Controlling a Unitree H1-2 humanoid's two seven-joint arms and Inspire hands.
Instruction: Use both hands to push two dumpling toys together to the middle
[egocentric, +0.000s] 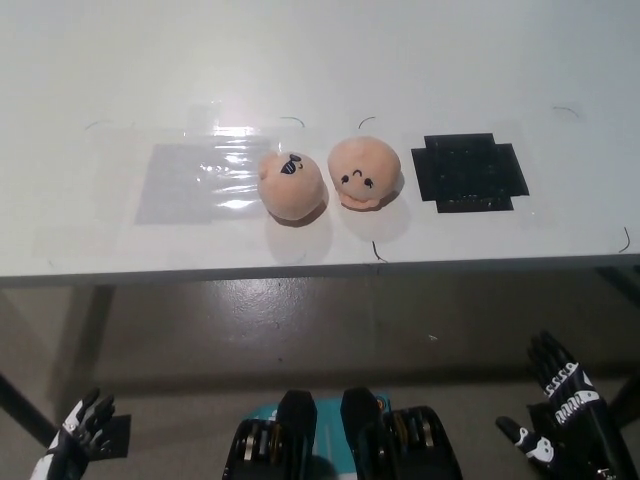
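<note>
Two peach dumpling toys with drawn faces lie side by side in the middle of the white table (320, 50). The left dumpling toy (292, 184) and the right dumpling toy (364, 173) are close, with a small gap between them. My white left hand (76, 442) hangs low at the bottom left, below the table edge, fingers spread and holding nothing. My black right hand (562, 422) is at the bottom right, also below the table, fingers apart and empty. Both hands are far from the toys.
A shiny grey taped patch (190, 182) lies left of the toys and a black cross-shaped patch (468, 172) lies right of them. The table's front edge (320, 270) runs across the picture, with brown floor (300, 330) below it.
</note>
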